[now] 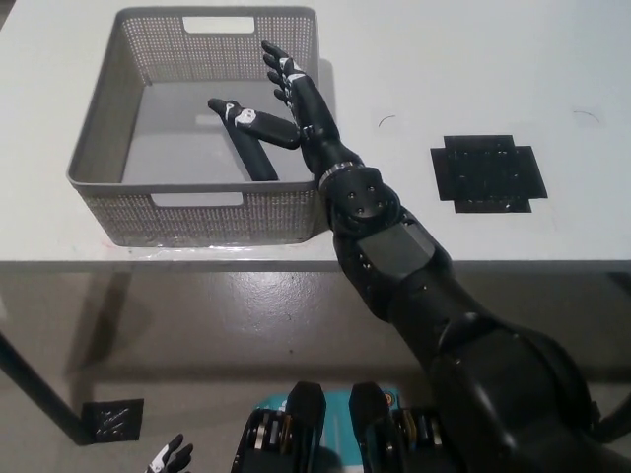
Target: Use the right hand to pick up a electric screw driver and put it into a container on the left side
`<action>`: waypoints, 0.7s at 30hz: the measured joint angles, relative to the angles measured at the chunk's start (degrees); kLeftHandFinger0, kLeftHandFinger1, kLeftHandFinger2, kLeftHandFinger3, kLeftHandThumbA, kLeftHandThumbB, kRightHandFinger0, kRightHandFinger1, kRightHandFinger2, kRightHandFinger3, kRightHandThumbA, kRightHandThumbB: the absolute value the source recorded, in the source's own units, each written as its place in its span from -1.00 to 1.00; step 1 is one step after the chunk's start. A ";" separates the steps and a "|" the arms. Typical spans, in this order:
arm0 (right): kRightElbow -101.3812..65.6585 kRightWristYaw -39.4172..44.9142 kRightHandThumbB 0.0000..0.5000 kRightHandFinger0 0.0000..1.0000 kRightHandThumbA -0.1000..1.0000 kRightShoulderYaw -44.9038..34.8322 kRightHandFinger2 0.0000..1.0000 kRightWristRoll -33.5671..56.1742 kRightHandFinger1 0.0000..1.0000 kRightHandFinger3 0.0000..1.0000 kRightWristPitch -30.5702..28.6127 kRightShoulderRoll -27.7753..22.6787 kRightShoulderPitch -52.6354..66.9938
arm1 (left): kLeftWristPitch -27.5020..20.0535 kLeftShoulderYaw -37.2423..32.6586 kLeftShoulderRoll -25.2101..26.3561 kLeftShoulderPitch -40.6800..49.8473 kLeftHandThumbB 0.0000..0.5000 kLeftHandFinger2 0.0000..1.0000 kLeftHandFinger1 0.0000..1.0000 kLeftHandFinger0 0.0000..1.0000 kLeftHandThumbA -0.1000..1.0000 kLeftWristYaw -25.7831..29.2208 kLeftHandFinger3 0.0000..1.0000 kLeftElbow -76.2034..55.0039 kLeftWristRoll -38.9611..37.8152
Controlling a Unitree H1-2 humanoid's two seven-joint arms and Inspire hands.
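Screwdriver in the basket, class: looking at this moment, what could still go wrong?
1. The right hand is open just above the electric screwdriver; pulling back, its fingers might catch the tool and drag it.
2. The forearm crosses the grey basket at its right rim; a careless withdrawal could tip or shove the basket.

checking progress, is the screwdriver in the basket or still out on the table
In. The screwdriver lies flat on the floor of the grey basket, and the right hand above it is open.

Basket [108,168] looks like matt grey perforated plastic, desk [444,59] is smooth matt white, and the screwdriver [251,138] is black plastic, slightly glossy.
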 measured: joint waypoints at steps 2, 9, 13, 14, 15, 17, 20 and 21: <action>-2.02 0.39 0.46 1.00 1.00 -0.07 1.00 0.10 1.00 1.00 -0.20 0.00 0.88 | 0.00 -0.08 0.11 0.13 -0.33 1.00 1.00 1.00 0.95 -0.10 1.00 -0.02 0.00; -15.91 1.20 0.51 1.00 1.00 -0.21 1.00 0.08 1.00 1.00 1.03 -1.74 8.51 | 0.01 -0.09 0.84 1.07 -0.08 1.00 1.00 1.00 1.00 -0.23 1.00 -0.06 -0.01; -24.41 1.30 0.46 1.00 1.00 -0.23 1.00 0.06 1.00 1.00 2.77 -3.52 13.15 | 0.02 -0.15 0.85 1.02 -0.04 1.00 1.00 1.00 0.97 -0.25 1.00 -0.06 -0.04; -26.38 1.33 0.48 1.00 1.00 -0.23 1.00 0.08 1.00 1.00 3.17 -3.79 14.06 | 0.03 -0.16 0.85 1.03 -0.09 1.00 1.00 1.00 1.00 -0.25 1.00 -0.06 -0.06; -28.26 1.36 0.50 1.00 1.00 -0.25 1.00 0.09 1.00 1.00 3.62 -4.18 15.00 | 0.03 -0.18 0.85 1.03 -0.14 1.00 1.00 1.00 1.00 -0.25 1.00 -0.06 -0.07; -32.33 1.44 0.52 1.00 0.96 -0.25 1.00 0.09 1.00 1.00 4.66 -5.04 17.12 | 0.03 -0.22 0.85 1.04 -0.15 1.00 1.00 1.00 1.00 -0.25 1.00 -0.04 -0.06; -38.12 1.58 0.29 1.00 0.94 -0.27 1.00 0.27 1.00 1.00 6.25 -5.91 19.83 | 0.03 -0.33 0.85 1.07 -0.15 1.00 1.00 1.00 1.00 -0.24 1.00 -0.02 -0.06; -41.28 1.66 0.24 1.00 0.96 -0.28 1.00 0.42 1.00 1.00 6.97 -6.40 21.37 | 0.03 -0.40 0.85 1.07 -0.19 1.00 1.00 1.00 1.00 -0.24 1.00 -0.02 -0.06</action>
